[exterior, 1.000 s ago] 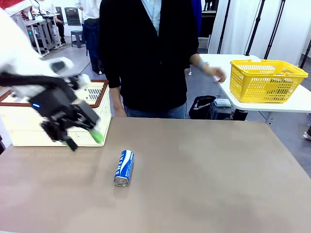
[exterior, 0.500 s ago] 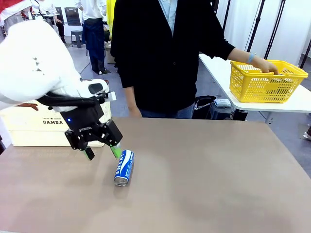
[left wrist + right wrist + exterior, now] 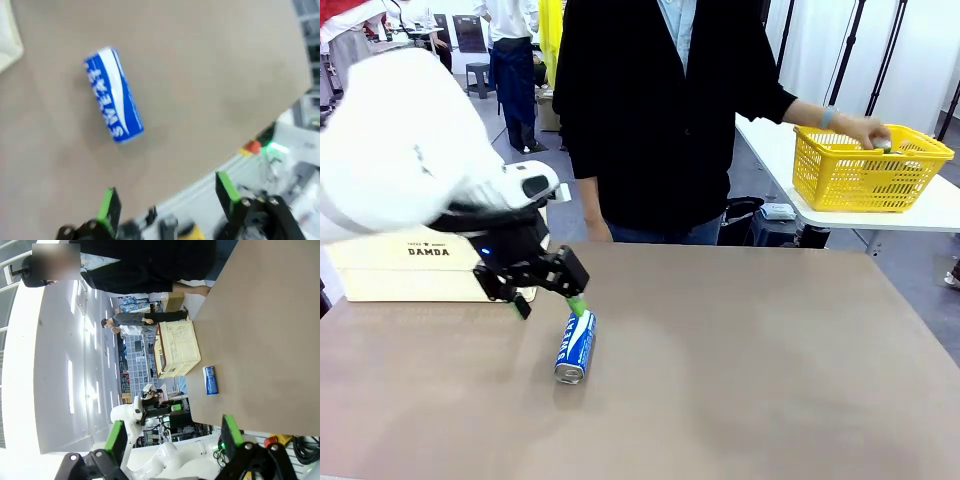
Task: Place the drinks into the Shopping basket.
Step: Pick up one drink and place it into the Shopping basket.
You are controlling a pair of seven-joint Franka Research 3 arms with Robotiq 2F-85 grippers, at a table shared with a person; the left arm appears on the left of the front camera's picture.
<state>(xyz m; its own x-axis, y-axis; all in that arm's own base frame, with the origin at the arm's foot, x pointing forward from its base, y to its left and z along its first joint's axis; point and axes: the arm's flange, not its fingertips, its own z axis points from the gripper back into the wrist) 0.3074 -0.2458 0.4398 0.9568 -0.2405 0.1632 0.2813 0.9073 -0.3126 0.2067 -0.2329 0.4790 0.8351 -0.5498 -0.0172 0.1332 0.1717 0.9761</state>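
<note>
Can (image 3: 575,345) lies on table (image 3: 770,385) — crate (image 3: 380,275) behind it, leftward.

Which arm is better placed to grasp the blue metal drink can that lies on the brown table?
Left. The open left gripper hangs right at the far end of the blue metal can, near the cream-white slotted basket. The open right gripper is far from it.

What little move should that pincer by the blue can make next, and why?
Probably slide the left pincer over the blue can and lower it. The can lies on its side on the table, and the open pincer hovers at its far end, not yet around it.
</note>
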